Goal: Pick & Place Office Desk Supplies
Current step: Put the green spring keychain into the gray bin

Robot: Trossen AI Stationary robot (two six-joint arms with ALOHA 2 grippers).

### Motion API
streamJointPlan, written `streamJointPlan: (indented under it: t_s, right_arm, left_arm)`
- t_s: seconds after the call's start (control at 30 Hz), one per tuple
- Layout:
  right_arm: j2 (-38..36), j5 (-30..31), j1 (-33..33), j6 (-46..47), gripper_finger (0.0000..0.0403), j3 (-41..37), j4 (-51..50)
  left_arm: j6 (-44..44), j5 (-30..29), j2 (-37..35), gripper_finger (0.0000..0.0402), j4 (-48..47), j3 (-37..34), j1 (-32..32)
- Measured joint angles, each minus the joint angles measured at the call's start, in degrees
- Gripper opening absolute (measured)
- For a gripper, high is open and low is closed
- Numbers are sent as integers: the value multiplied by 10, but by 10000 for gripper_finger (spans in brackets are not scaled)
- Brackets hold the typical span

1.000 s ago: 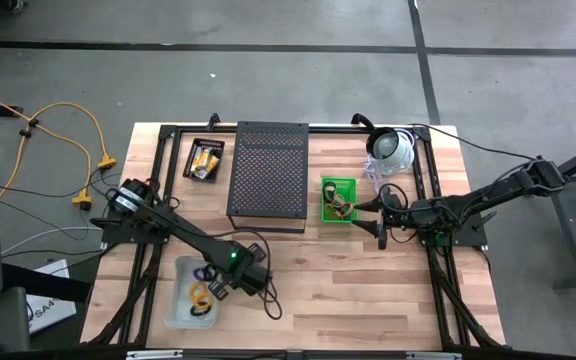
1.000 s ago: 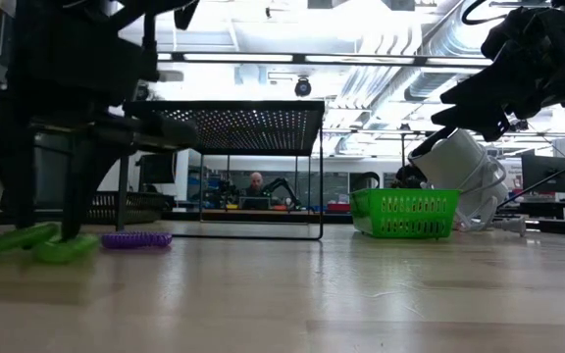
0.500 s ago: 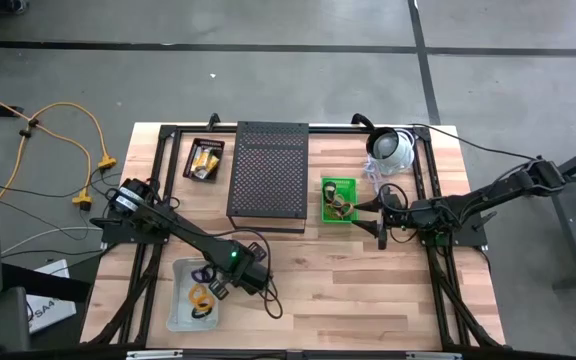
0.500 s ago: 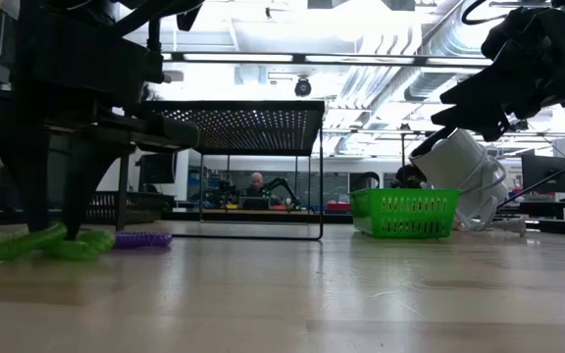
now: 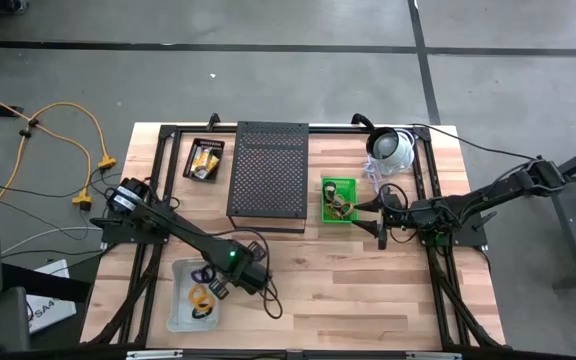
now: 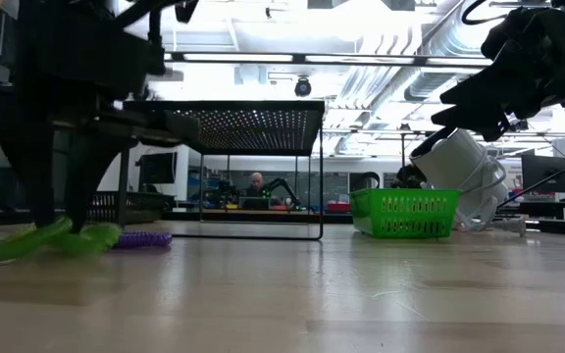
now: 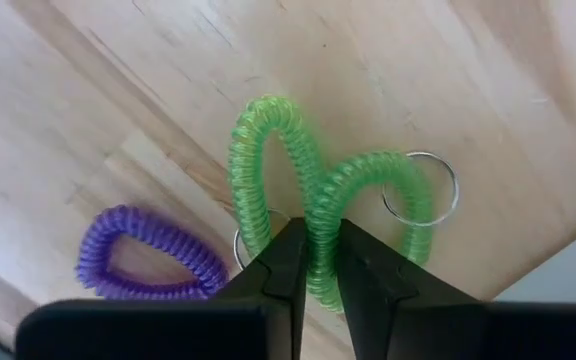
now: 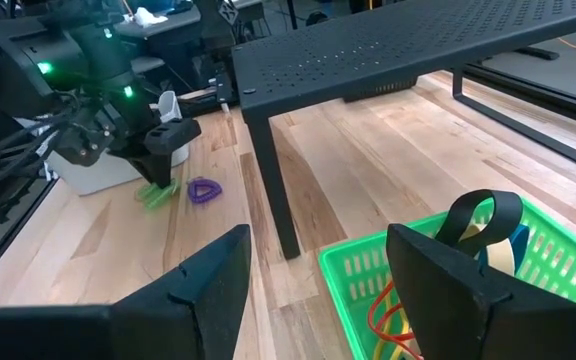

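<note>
While the green coil loop [image 7: 318,215] lies on the table [image 5: 368,290] at about seven o'clock, just beside a purple loop [image 7: 138,255] and the clear tray [image 5: 175,310], the left pincer [image 7: 313,265] pinches it mid-coil. I'd lift straight and slowly so the springy coil doesn't slip. The right pincer [image 8: 313,290] hangs spread over the green basket [image 8: 368,285].

Left claw [image 7: 314,262] pinched low; right claw [image 8: 313,275] spread, raised.
</note>
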Motion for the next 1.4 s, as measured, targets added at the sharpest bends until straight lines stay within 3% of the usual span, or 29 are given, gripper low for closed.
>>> streamJointPlan:
  t_s: [1.0,1.4]
  right_arm:
    - [0,0,0,0,223,0,0]
    - [0,0,0,0,223,0,0]
  left_arm:
    - [-2,1,-26,45,5,0,0]
    - [-2,1,-26,71,10,0,1]
